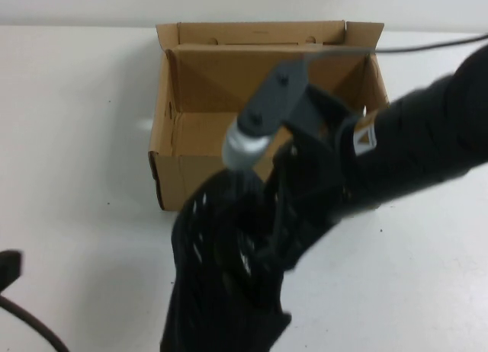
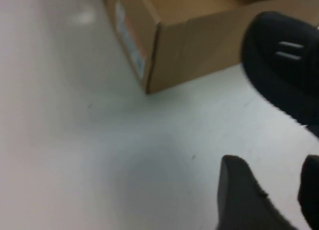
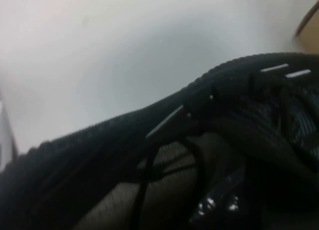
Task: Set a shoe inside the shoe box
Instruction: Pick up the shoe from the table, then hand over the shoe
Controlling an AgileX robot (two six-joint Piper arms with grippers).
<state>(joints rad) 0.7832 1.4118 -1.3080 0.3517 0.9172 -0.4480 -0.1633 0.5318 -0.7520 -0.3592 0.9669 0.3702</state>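
Observation:
The black mesh shoe hangs in the air, lifted off the white table in front of the shoe box. My right gripper reaches in from the right and is shut on the shoe's collar by the laces; its fingertips are buried in the shoe. The brown cardboard box stands open-topped at the back centre and looks empty. My left gripper is high over the table at the near left, open and holding nothing, with the box corner and the shoe's toe ahead of it.
A dark cable runs through the air from my right gripper, in front of the box. Another black cable curves at the near left edge. A printed label sits on the box's side wall.

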